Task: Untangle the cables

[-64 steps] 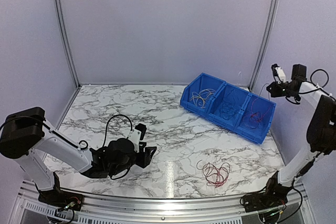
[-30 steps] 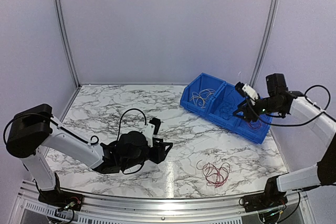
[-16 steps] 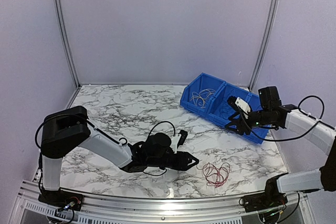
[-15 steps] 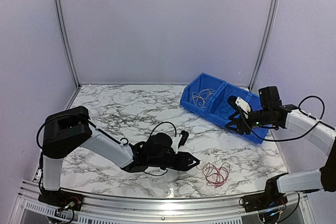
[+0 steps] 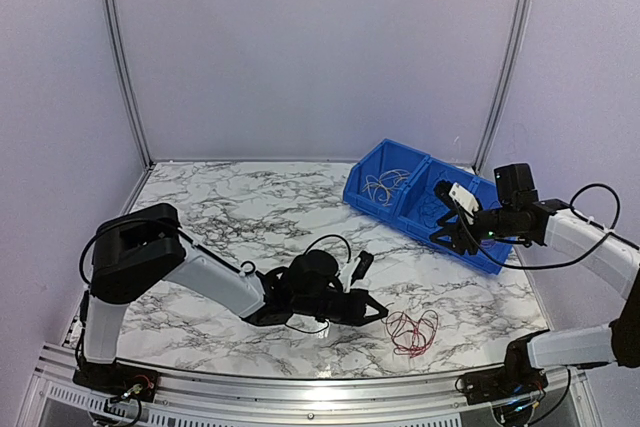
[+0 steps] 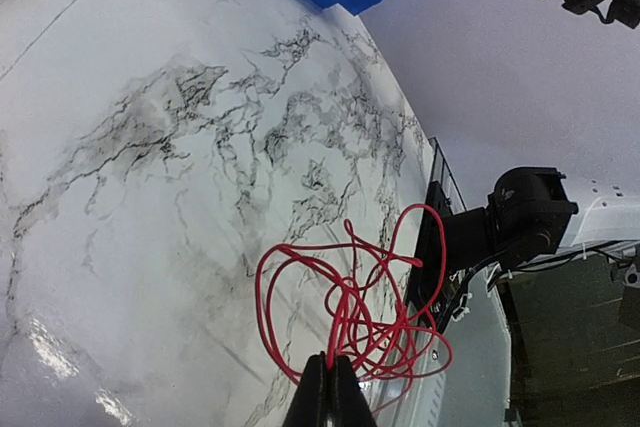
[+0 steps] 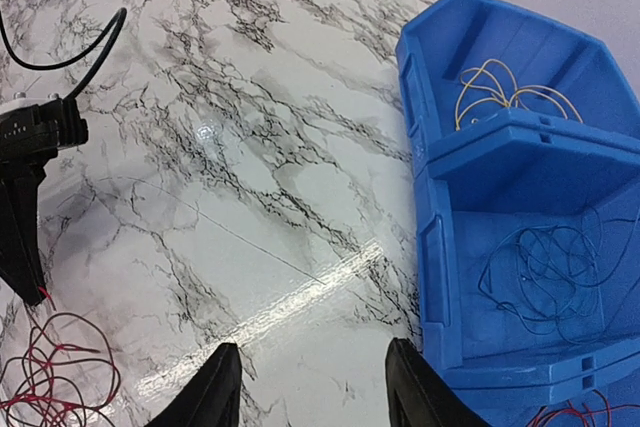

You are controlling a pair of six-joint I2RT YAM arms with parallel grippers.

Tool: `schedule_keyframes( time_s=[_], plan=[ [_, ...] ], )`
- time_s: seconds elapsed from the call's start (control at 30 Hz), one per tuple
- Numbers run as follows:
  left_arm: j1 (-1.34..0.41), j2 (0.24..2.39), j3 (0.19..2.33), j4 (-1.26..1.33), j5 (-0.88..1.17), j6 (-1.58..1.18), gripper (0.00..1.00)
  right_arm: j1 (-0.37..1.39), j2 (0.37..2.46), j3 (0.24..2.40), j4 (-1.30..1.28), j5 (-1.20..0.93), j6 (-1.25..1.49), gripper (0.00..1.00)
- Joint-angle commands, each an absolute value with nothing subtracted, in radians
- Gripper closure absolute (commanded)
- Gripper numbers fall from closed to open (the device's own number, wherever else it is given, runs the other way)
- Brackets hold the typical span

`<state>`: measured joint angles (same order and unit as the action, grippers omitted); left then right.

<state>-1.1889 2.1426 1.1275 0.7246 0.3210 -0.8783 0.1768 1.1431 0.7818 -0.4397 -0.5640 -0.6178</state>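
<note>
L gripper clenched at thin red wire tangle, strand pinch unclear; R gripper spread wide, finger bases cut off by frame.

The left end effector — jaws pressed together — pinches the red cables lying on the marble table.

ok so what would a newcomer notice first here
The tangle of red wires on the marble table, near the front right, with the left gripper shut at its edge. Then the blue bins at the back right, the right gripper open beside them.
</note>
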Motion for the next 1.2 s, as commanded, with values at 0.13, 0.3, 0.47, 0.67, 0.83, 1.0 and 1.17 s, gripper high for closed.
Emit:
schedule_keyframes(
  time_s=[0.13, 0.3, 0.47, 0.67, 0.83, 1.0, 1.17],
  plan=[
    [-1.231, 1.814, 1.103, 0.693, 0.319, -0.672, 1.00, 0.186, 1.134, 0.786, -0.414, -0.558, -0.607, 0.51],
    [-1.387, 1.511, 1.115, 0.623, 0.131, -0.324, 1.00, 0.185, 1.116, 0.809, -0.399, -0.543, -0.597, 0.51],
    [-1.446, 1.374, 1.197, 0.480, 0.007, -0.154, 1.00, 0.185, 1.106, 0.908, -0.458, -0.566, -0.601, 0.50],
    [-1.445, 1.363, 1.164, 0.407, -0.311, -0.058, 1.00, 0.185, 1.088, 1.073, -0.574, -0.896, -0.584, 0.44],
    [-1.444, 1.454, 1.143, 0.385, -0.368, -0.062, 1.00, 0.197, 1.089, 1.126, -0.602, -1.158, -0.562, 0.33],
    [-1.444, 1.544, 1.139, 0.373, -0.399, -0.076, 1.00, 0.265, 1.088, 1.090, -0.629, -1.185, -0.611, 0.30],
    [-1.445, 1.585, 1.143, 0.369, -0.501, -0.110, 1.00, 0.359, 1.079, 0.968, -0.584, -1.143, -0.617, 0.21]
  ],
)
